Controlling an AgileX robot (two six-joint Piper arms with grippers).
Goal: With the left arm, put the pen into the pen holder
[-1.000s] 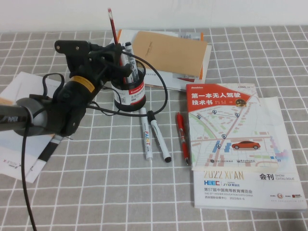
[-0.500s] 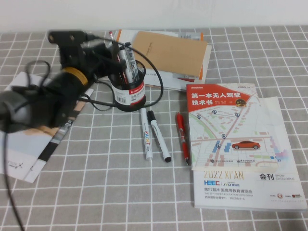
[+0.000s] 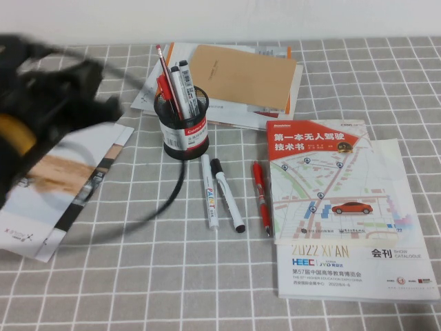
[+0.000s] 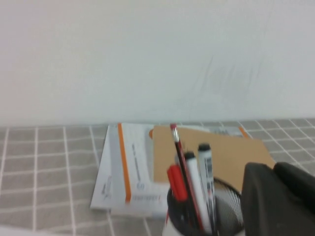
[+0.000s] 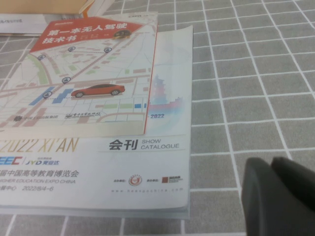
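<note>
Left arm (image 3: 41, 117) is a motion-blurred dark mass at far left, raised over the papers (image 3: 62, 186), yellow ring label visible, black cable (image 3: 165, 203) looping down onto the checked cloth (image 3: 172, 276). Left gripper (image 4: 278, 199) shows only as a black edge in its wrist view, well apart from the holder in the high view; can't tell finger state. Pen (image 3: 165, 76) stands tilted inside the pen holder (image 3: 185, 131), red end up, beside a marker (image 3: 180, 86) and a red pen. Holder sits just near the brown envelope (image 3: 241, 76). Two white markers (image 3: 219, 193) lie on the cloth near of the holder, then a glossy red pen (image 3: 260, 196), then the show catalogue (image 3: 337, 221) at right. Right gripper (image 5: 278, 199) hangs over the cloth near the catalogue's corner; only a black edge visible, finger state can't tell.
</note>
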